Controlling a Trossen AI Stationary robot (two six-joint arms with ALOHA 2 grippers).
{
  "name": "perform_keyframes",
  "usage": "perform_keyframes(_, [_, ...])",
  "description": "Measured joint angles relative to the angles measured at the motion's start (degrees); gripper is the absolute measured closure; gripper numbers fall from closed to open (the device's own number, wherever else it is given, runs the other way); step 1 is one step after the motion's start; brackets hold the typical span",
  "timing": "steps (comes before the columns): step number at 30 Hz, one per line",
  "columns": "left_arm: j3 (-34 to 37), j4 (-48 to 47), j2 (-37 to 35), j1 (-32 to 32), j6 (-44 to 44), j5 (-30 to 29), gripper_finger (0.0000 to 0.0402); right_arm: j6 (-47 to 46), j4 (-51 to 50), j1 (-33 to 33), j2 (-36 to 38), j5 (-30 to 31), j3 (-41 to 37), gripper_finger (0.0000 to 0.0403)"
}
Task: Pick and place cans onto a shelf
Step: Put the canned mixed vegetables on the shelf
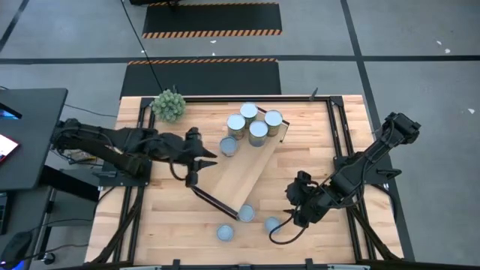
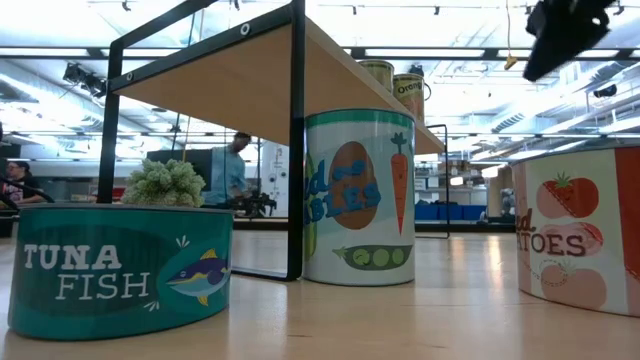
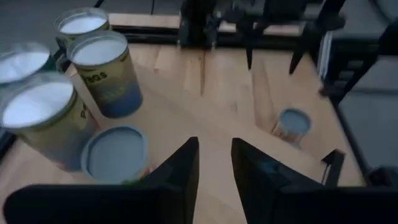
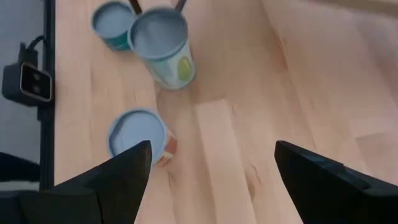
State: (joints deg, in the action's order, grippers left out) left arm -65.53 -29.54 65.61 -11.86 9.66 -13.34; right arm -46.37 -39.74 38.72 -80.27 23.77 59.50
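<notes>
1. On the shelf (image 1: 244,176): four cans (image 1: 258,132) grouped at its far end, a fifth can (image 1: 228,146) at its left edge. Remaining three on the surface (image 1: 315,232) beyond the near end: vegetable can (image 1: 246,213), tomato can (image 1: 271,223), flat tuna can (image 1: 225,233).
2. Handling, judged: rigid, smooth-sided cylinders, likely moderately heavy if full, prone to slip on glossy labels. Best taken across the side wall at mid-height; tuna can low, so grip close to the surface.
3. Left tool (image 1: 196,166): over the shelf's left edge, beside the fifth can, fingers (image 3: 180,168) nearly together, holding nothing.
4. Right tool (image 1: 294,210): just right of the tomato can, fingers (image 4: 127,165) spread wide, empty.
5. Obstructions: shelf's dark frame post next to the vegetable can; crowded far end leaves little placing room. Green plant (image 1: 169,105) at far left corner, clear of work.
</notes>
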Motion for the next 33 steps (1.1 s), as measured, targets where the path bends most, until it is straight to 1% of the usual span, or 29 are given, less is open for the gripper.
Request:
perform_keyframes(6, [11.25, 13.21, -8.39, -0.04, 6.45, -0.05, 0.0310, 1.38, 1.71, -0.15, -0.02, -7.00, -3.15, 0.0055])
perform_keyframes(9, [15.09, 16.93, -12.15, -0.02, 8.55, -1.21, 0.0312, 1.18, 3.51, -0.15, -0.02, -8.47, -3.61, 0.0055])
perform_keyframes(13, [18.68, 17.97, -16.39, -0.02, 11.09, -2.86, 0.0313, 1.53, 4.65, -0.17, -0.02, -6.44, -3.61, 0.0055])
perform_keyframes(17, [20.32, 18.80, -20.06, -0.02, 12.25, -3.61, 0.0313, 2.92, 4.79, -0.28, -0.65, -5.16, -2.84, 0.0055])
perform_keyframes(20, [21.82, 18.97, -22.72, -0.02, 12.29, -4.19, 0.0313, 4.28, 4.04, -0.59, -3.16, -4.55, 0.83, 0.0055])
perform_keyframes(23, [23.80, 19.65, -25.67, 0.00, 12.69, -5.48, 0.0313, 6.57, 1.73, -0.61, -7.32, -4.02, 5.70, 0.0055])
perform_keyframes(26, [26.40, 20.86, -28.25, 0.00, 13.67, -6.52, 0.0313, 6.76, 1.44, -0.59, -10.56, -1.27, 8.66, 0.0055])
perform_keyframes(30, [31.38, 25.11, -32.04, 0.00, 15.80, -6.58, 0.0313, 5.85, 3.81, -0.42, -11.65, 0.66, 9.55, 0.0055])
perform_keyframes(33, [34.84, 27.54, -34.72, 0.00, 18.09, -6.62, 0.0313, 3.88, 2.66, 0.17, -11.33, 1.06, 9.55, 0.0055])
